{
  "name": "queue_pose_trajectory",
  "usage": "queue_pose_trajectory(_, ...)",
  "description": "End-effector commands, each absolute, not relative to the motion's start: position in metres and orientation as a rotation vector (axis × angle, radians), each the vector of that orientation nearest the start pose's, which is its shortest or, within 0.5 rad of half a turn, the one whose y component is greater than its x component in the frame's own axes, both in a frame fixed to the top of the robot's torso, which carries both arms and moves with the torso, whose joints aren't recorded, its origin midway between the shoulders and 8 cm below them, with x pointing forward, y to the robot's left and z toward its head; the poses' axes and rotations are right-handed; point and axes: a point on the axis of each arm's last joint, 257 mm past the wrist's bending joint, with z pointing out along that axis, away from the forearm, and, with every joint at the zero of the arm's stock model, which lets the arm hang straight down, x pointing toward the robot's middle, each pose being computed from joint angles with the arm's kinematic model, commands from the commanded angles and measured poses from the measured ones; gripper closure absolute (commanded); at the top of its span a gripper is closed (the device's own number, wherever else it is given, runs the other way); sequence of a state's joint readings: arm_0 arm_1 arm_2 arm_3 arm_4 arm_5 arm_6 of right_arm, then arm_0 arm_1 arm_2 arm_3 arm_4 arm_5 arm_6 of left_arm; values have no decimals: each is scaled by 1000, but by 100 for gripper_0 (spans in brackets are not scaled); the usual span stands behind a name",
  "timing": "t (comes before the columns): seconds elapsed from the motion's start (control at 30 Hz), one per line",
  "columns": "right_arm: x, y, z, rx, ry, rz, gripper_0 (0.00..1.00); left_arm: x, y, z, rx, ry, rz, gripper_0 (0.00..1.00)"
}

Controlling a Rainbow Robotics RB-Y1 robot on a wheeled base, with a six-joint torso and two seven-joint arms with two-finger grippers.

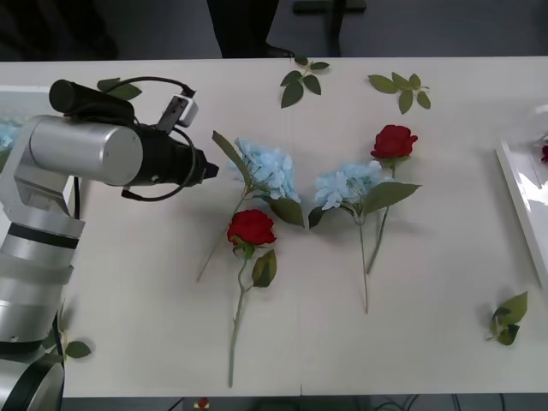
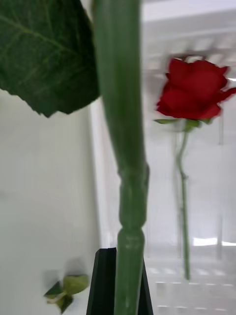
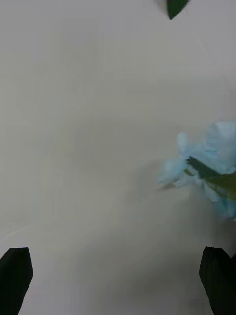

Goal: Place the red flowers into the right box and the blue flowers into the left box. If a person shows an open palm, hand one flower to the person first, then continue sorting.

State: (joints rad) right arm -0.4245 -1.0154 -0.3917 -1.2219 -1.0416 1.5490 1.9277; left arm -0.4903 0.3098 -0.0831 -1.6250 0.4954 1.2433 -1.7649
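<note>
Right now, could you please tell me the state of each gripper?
Left gripper: open, empty, above the table near a blue flower.
Right gripper: shut on a green flower stem beside the right box.

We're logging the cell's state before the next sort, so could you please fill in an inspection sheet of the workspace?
Surface: pale table, no spills seen.
Job's things: two red roses and two blue hydrangeas lie mid-table. Right box sits at the table's right edge, with one rose lying in it. A white tray edge with something blue shows at far left.
Clutter: loose leaf sprigs.
Grippers: left gripper open above bare table, beside a hydrangea; right gripper shut on a green stem by the right box.
Cables: black cable loops along the left arm.
Surroundings: dark floor and a person's legs beyond the table.
</note>
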Motion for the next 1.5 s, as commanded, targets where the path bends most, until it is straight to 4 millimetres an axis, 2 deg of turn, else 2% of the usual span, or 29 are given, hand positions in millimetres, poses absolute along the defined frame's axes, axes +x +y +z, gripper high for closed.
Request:
queue_pose_trajectory(0.03, 466, -573, -154, 95, 2557, 31, 100, 554, 121, -219, 608, 2252, -216, 1)
queue_pose_trajectory(0.13, 463, -600, -173, 174, 2548, -22, 100, 544, 106, -232, 670, 2251, -220, 1)
queue_pose_trajectory(0.4, 450, -631, -228, 262, 2561, -115, 100, 523, 72, -258, 778, 2268, -238, 1)
queue_pose_trajectory(0.57, 449, -625, -252, 281, 2576, -99, 100, 520, 69, -271, 800, 2287, -193, 1)
queue_pose_trajectory(0.73, 453, -616, -264, 272, 2577, -89, 100, 521, 76, -284, 787, 2318, -167, 1)
queue_pose_trajectory(0.8, 453, -616, -264, 269, 2575, -89, 97, 524, 81, -286, 783, 2322, -142, 1)
queue_pose_trajectory(0.83, 453, -616, -264, 267, 2574, -89, 92, 523, 82, -288, 784, 2328, -139, 2)
queue_pose_trajectory(0.87, 455, -615, -262, 261, 2571, -90, 74, 525, 86, -291, 776, 2333, -132, 7)
queue_pose_trajectory(0.93, 458, -613, -259, 248, 2565, -93, 24, 527, 87, -294, 770, 2336, -128, 19)
queue_pose_trajectory(0.97, 459, -613, -256, 239, 2562, -95, 3, 527, 88, -297, 766, 2341, -126, 30)
queue_pose_trajectory(1.0, 460, -611, -253, 234, 2559, -91, 0, 528, 89, -298, 762, 2340, -123, 44)
queue_pose_trajectory(1.03, 461, -610, -250, 228, 2555, -89, 0, 529, 89, -299, 760, 2338, -121, 49)
queue_pose_trajectory(1.07, 463, -607, -243, 210, 2553, -82, 0, 530, 90, -299, 759, 2338, -117, 59)
queue_pose_trajectory(1.13, 466, -599, -230, 191, 2545, -64, 0, 531, 92, -300, 758, 2339, -109, 66)
queue_pose_trajectory(1.2, 469, -587, -207, 168, 2533, -30, 0, 531, 93, -301, 752, 2341, -105, 75)
queue_pose_trajectory(1.23, 470, -582, -200, 165, 2531, -18, 0, 531, 94, -301, 752, 2341, -103, 84)
queue_pose_trajectory(1.27, 472, -572, -191, 158, 2530, -6, 0, 531, 94, -301, 751, 2343, -101, 100)
queue_pose_trajectory(1.3, 473, -567, -187, 156, 2531, -1, 0, 531, 94, -301, 747, 2344, -102, 100)
queue_pose_trajectory(1.37, 478, -545, -178, 163, 2529, 35, 0, 531, 96, -301, 742, 2345, -98, 100)
queue_pose_trajectory(1.5, 492, -493, -181, 223, 2530, 138, 0, 536, 97, -292, 706, 2332, -118, 100)
